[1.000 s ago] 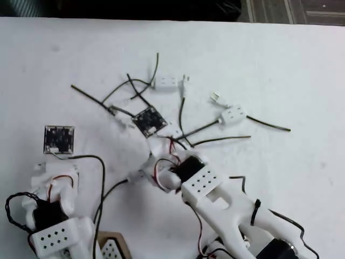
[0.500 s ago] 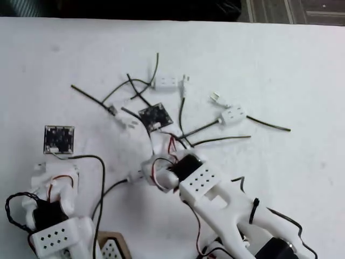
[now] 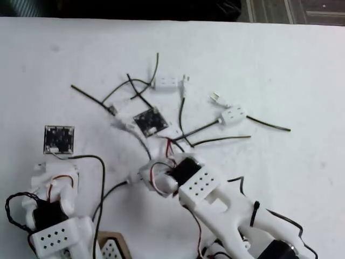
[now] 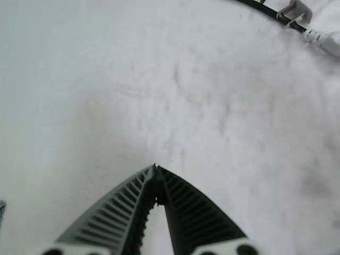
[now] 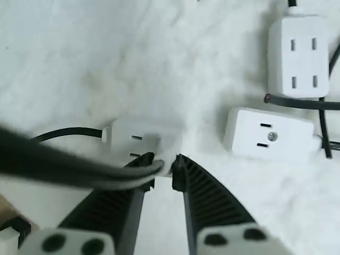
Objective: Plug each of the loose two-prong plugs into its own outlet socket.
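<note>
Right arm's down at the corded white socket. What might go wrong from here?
1. A dark cable runs from the plug in the right gripper; any move may snag it and drag the tangled wires.
2. The gripper holds a plug against the white socket, not the socket itself, so the socket may slip or skid away.

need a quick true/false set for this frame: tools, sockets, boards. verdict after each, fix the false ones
1. The left tool is shut, over bare table. True.
2. The double outlet has a plug pushed into it. False: all four of its slots are empty.
3. A black square board is mounted on the left arm. True.
4. The right tool is over bare table, far from any socket. False: it is right at a white socket that lies on the table.
</note>
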